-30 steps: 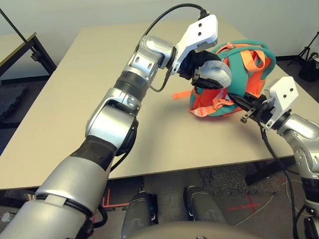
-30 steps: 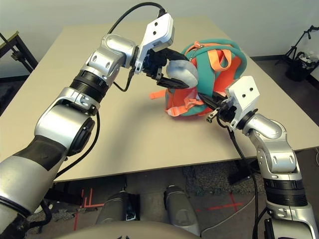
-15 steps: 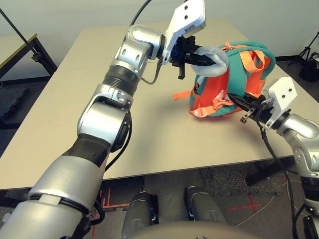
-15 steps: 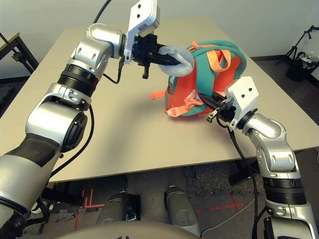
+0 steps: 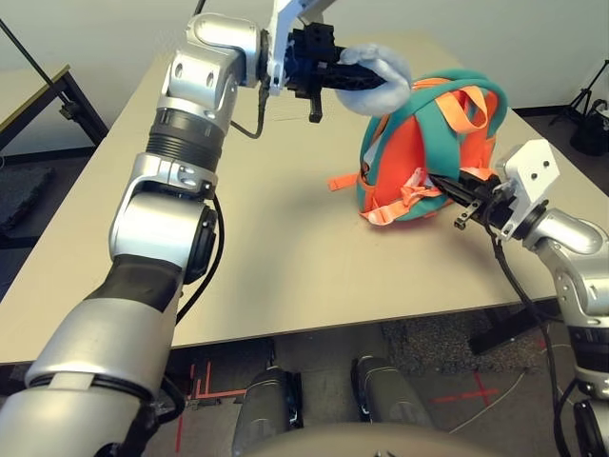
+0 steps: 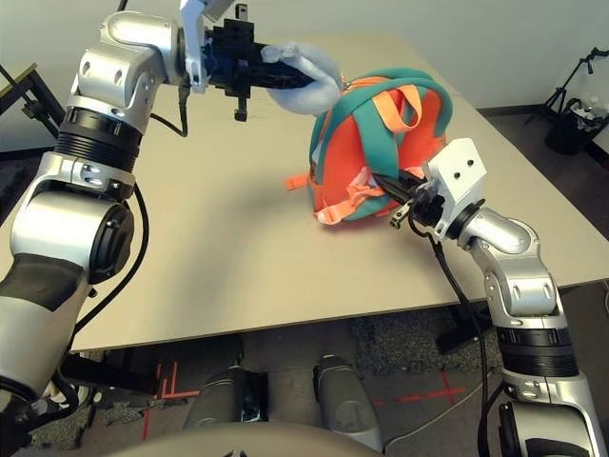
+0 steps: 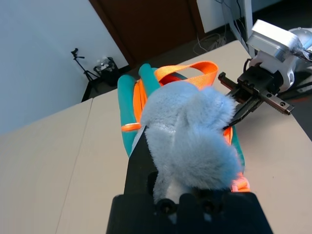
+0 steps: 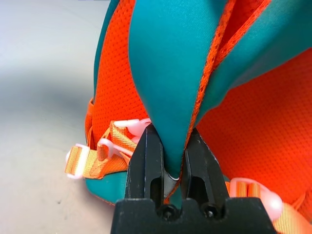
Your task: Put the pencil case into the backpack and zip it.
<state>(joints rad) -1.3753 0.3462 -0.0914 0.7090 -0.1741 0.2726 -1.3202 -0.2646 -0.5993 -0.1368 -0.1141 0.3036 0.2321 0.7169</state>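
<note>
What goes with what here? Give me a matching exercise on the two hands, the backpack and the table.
Things:
1. left hand
2. right hand
3. backpack
4. table

States:
A. standing up, orange back panel facing the camera
B. shut on a teal strap
C. bearing the backpack
D. shut on the grey plush pencil case, held high

Pairs: 1-D, 2-B, 3-A, 4-C

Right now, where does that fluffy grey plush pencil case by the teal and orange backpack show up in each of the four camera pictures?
Left eye view: grey plush pencil case, top centre, held by the left gripper.
Right eye view: pencil case at the top, left of centre.
Left wrist view: pencil case in the middle, above the black fingers.
Right wrist view: not in it; teal and orange backpack fabric.
Shared landmark: the backpack's orange top loop.
</note>
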